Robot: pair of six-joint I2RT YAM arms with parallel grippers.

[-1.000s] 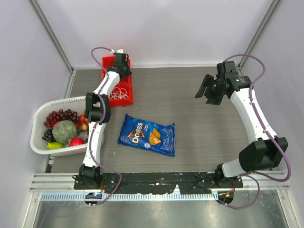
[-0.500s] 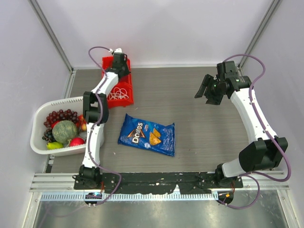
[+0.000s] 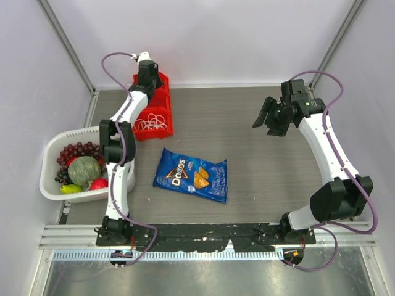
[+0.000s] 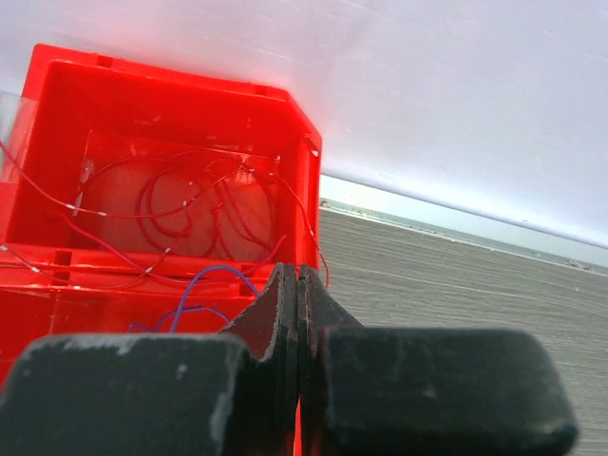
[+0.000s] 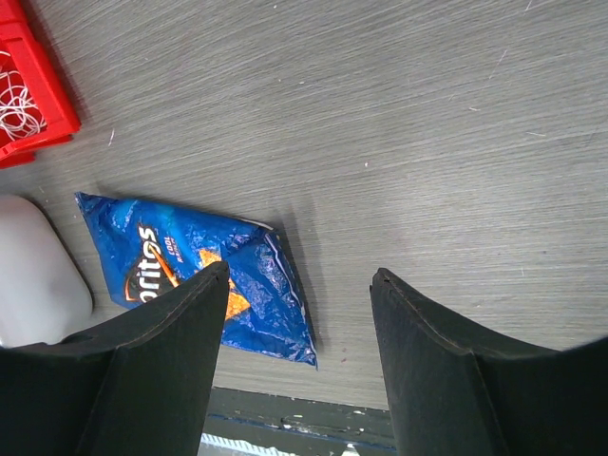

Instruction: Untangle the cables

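Tabletop: grey wood-grain tabletop (image 3: 247, 166) inside pale walls; nothing lying on it has shifted in the last second.
White basket: at the near left (image 3: 54, 139), full of fruit, same spot as before.
Chip bag: blue bag (image 3: 190, 174) lies flat in the middle, untouched.
Red bin: stands at the far left (image 3: 169, 108), close to the back wall; more of its floor shows now than a second ago.
Right pincer: hovers over the far right (image 5: 299, 275), jaws spread wide with nothing between them; it has not moved.
Left pincer: this is the change (image 4: 297, 285). It has risen and is still over the bin, and its elbow has swung left. Its jaws are pressed together; a bluish cord runs just by the tips, and I cannot tell whether it is pinched.
Cables: thin looped cords (image 3: 151, 124) lie in the near half of the bin, piled together; the wrist view shows strands crossing on the bin floor and over its near wall.
Meaning: judging by this, untangling has barely begun. No cord lies out on the tabletop, and the bundle is unseparated.
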